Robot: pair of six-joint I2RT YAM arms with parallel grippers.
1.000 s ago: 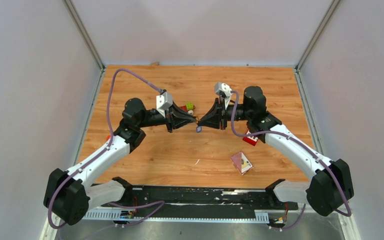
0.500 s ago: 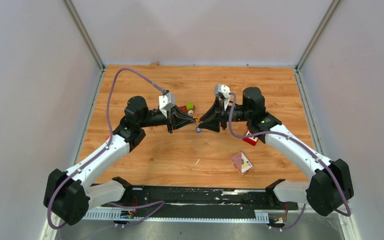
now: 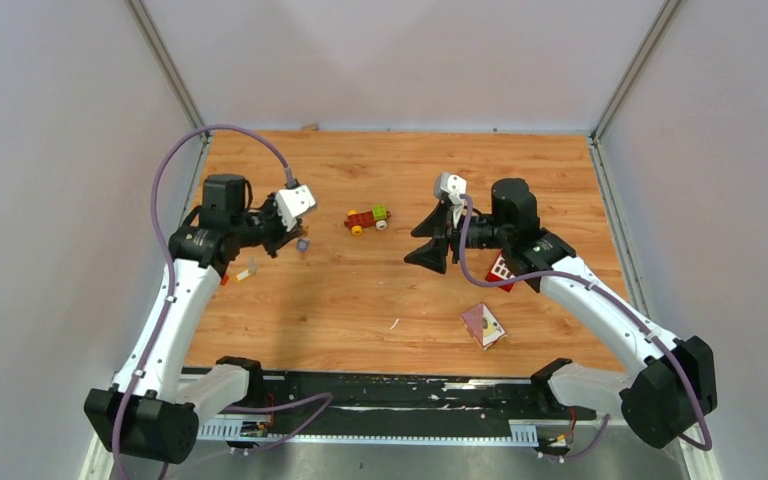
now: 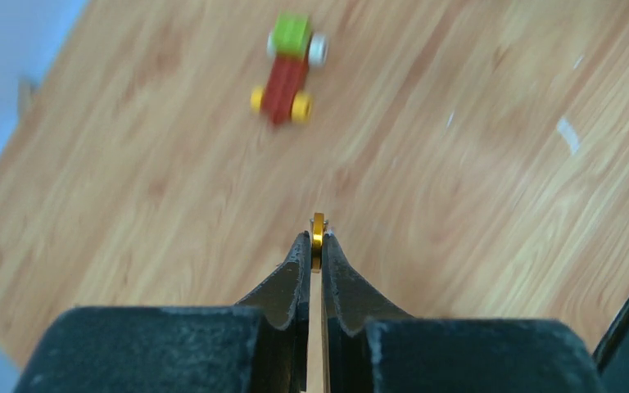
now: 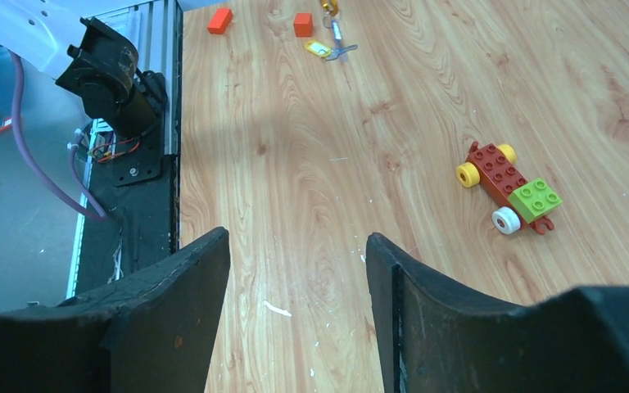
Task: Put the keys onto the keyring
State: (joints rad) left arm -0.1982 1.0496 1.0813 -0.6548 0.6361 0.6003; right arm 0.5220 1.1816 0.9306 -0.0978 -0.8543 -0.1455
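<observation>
My left gripper [image 4: 317, 239] is shut on the thin gold keyring [image 4: 318, 232], which shows edge-on between the fingertips. In the top view that gripper [image 3: 295, 237] hovers over the left part of the table. A blue-headed key [image 3: 303, 243] dangles just below it, apparently from the ring. The yellow-headed key [image 3: 247, 272] lies flat on the wood near the left arm, and it also shows far off in the right wrist view [image 5: 321, 50]. My right gripper [image 3: 423, 244] stands open and empty right of centre [image 5: 296, 237].
A red-and-green toy car [image 3: 367, 218] sits between the grippers, toward the back. A red block with white squares [image 3: 501, 272] lies under the right arm. A pink card [image 3: 484, 325] lies near the front. Two small red blocks [image 5: 220, 20] lie by the left arm.
The left arm has swung away to the left, carrying the keyring and the blue key. The right gripper has opened, let go of the key and drawn back slightly.
</observation>
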